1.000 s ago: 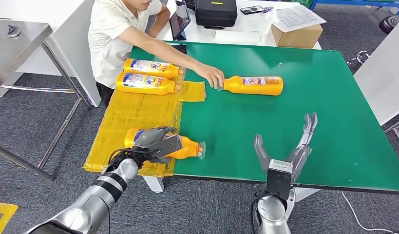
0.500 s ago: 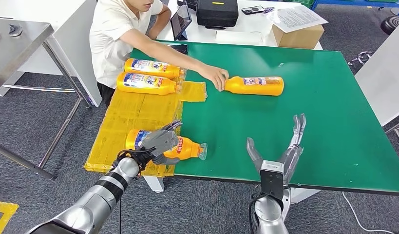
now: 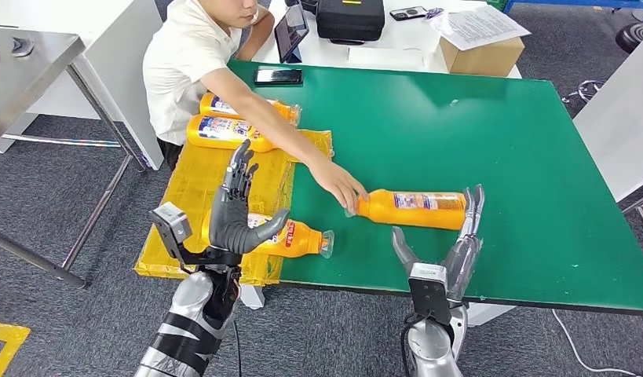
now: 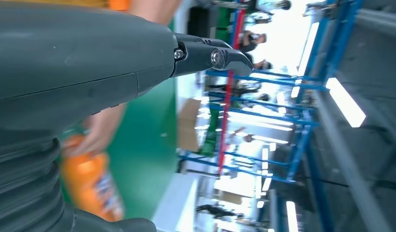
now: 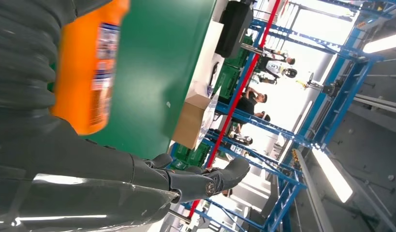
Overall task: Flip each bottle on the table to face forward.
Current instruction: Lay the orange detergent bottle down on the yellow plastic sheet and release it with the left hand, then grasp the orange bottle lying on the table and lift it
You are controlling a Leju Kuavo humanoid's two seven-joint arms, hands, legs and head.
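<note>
Now that the person's hand [image 3: 339, 185] has slid the far bottle [image 3: 412, 209] right up beside my right hand [image 3: 451, 251], fingers apart, I'd grab it; my left hand [image 3: 235, 212] let go, lifted off the near bottle [image 3: 290, 238], fingers spread.

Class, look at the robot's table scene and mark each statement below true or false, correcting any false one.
1. All the bottles stand upright. False: the bottle in front of the right hand and the others lie on their sides.
2. A person's hand touches the neck end of that bottle. True.
3. The left hand grips a bottle. False: it is raised with fingers apart, holding nothing, above the bottle at the mat's edge.
4. Two bottles lie side by side on the yellow mat near the person. True.
5. The table top is red. False: it is green.
</note>
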